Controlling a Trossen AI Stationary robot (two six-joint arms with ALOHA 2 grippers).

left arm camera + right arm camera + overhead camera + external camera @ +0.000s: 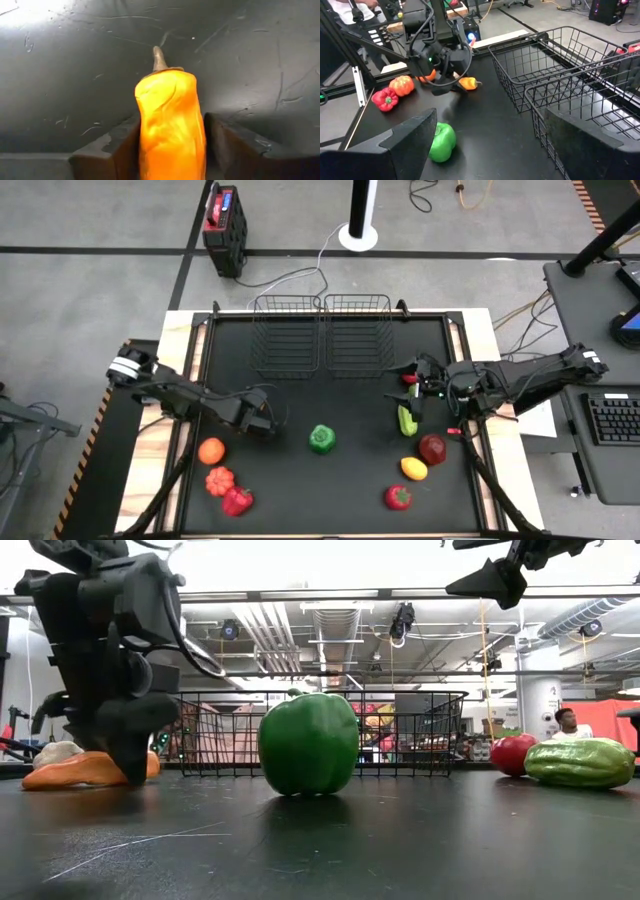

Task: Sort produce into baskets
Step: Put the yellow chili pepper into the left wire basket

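Observation:
A long orange-yellow produce piece (170, 115) with a brown stem lies on the black table mat (300, 480). My left gripper (262, 420) is down at it, one finger on each side. A green pepper (322, 439) stands mid-table. Round orange (211, 450), ridged orange-red (219, 479) and red (237, 500) pieces lie near left. A cucumber (406, 420), dark red apple (432, 448), lemon (414, 469) and a red piece (398, 497) lie at the right. Two wire baskets (287, 298) (358, 297) stand at the far edge. My right gripper (485, 145) hangs open above the right side. My left gripper has the orange-yellow piece between its two fingers (117, 145), which meet its two long sides (145, 145) behind the stem end. The fingers come from above, slanting steeply down, and lie along the piece. The piece rests on the mat, stem (159, 57) pointing away.
A small red piece (410, 379) lies under my right gripper. Both baskets (540, 55) stand side by side with their open tops up. Bare mat lies between the green pepper and the baskets. A person shows in the room beyond the table (568, 722).

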